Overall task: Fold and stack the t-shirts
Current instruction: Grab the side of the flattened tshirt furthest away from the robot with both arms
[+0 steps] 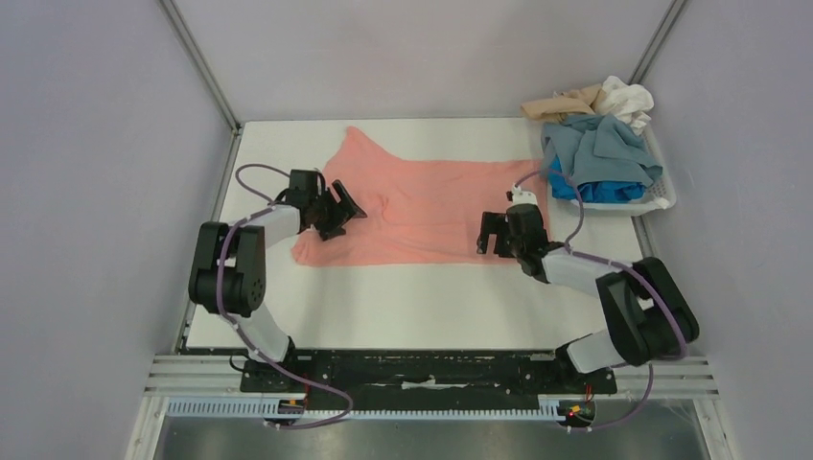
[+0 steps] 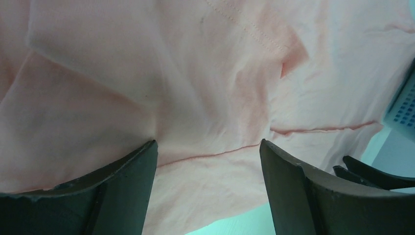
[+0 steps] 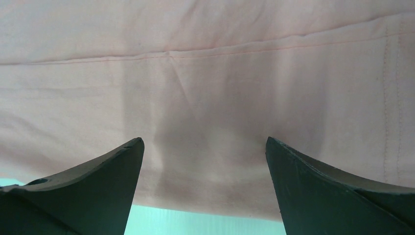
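A salmon-pink t-shirt [image 1: 431, 206] lies spread flat across the middle of the table, one sleeve pointing to the far left. My left gripper [image 1: 343, 213] hovers open over the shirt's left end, near its front corner. In the left wrist view its fingers [image 2: 137, 186] stand wide apart over creased pink cloth [image 2: 205, 88] with nothing pinched. My right gripper [image 1: 491, 235] is open at the shirt's front right edge. In the right wrist view the shirt's hem [image 3: 205, 73] lies flat beyond the spread fingers [image 3: 303, 181]. More t-shirts, grey-blue [image 1: 599, 149], bright blue [image 1: 599, 192], beige [image 1: 561, 103] and white [image 1: 628, 99], are heaped at the far right.
A white plastic basket [image 1: 662, 196] at the table's far right holds the heaped shirts; a corner of the basket [image 2: 403, 105] shows in the left wrist view. Grey walls close in the table on the left, back and right. Bare white table [image 1: 412, 307] lies in front of the pink shirt.
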`<state>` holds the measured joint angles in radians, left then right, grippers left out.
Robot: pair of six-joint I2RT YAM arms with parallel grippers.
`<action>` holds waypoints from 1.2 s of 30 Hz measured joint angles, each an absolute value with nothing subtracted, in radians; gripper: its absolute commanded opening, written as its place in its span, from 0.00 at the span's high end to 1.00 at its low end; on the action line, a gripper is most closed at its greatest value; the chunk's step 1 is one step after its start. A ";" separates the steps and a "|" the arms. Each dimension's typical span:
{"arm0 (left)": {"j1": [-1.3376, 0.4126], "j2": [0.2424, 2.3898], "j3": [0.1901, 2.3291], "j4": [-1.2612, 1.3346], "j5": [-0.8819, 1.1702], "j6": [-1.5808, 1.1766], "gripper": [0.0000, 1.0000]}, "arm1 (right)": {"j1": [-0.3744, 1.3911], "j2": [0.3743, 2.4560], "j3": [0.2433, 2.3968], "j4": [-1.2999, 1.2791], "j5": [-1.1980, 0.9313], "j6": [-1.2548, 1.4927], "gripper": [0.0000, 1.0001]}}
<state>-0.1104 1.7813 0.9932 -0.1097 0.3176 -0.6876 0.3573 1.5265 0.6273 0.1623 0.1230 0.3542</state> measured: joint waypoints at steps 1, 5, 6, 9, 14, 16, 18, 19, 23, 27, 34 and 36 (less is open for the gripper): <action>-0.119 1.736 0.944 -0.115 0.309 -0.692 0.16 | 0.369 1.468 0.570 0.165 0.117 0.365 0.02; -0.157 1.523 0.738 -0.157 0.242 -0.710 0.16 | 0.424 1.261 0.400 0.149 0.109 0.405 0.02; -0.169 1.468 0.695 -0.183 0.215 -0.717 0.16 | 0.440 1.197 0.355 0.141 0.106 0.424 0.02; -0.188 1.338 0.606 -0.252 0.159 -0.734 0.16 | 0.472 1.047 0.263 0.119 0.093 0.471 0.02; -0.192 1.180 0.508 -0.318 0.130 -0.759 0.15 | 0.509 0.841 0.165 0.056 0.057 0.547 0.02; -0.197 1.123 0.478 -0.345 0.129 -0.769 0.15 | 0.514 0.784 0.149 0.023 0.049 0.571 0.02; -0.200 1.063 0.457 -0.393 0.124 -0.773 0.15 | 0.516 0.737 0.143 -0.015 0.042 0.589 0.02; -0.201 1.037 0.451 -0.421 0.117 -0.774 0.15 | 0.516 0.718 0.143 -0.036 0.038 0.595 0.02; -0.201 0.954 0.452 -0.490 0.103 -0.776 0.15 | 0.516 0.668 0.152 -0.113 0.038 0.602 0.02; -0.205 0.931 0.538 -0.546 0.076 -0.775 0.15 | 0.516 0.686 0.218 -0.198 0.056 0.590 0.02; -0.186 1.102 0.899 -0.490 0.001 -0.757 0.14 | 0.517 0.803 0.363 -0.117 0.124 0.555 0.02; -0.170 1.217 1.013 -0.469 -0.010 -0.733 0.14 | 0.517 0.862 0.424 -0.091 0.181 0.538 0.02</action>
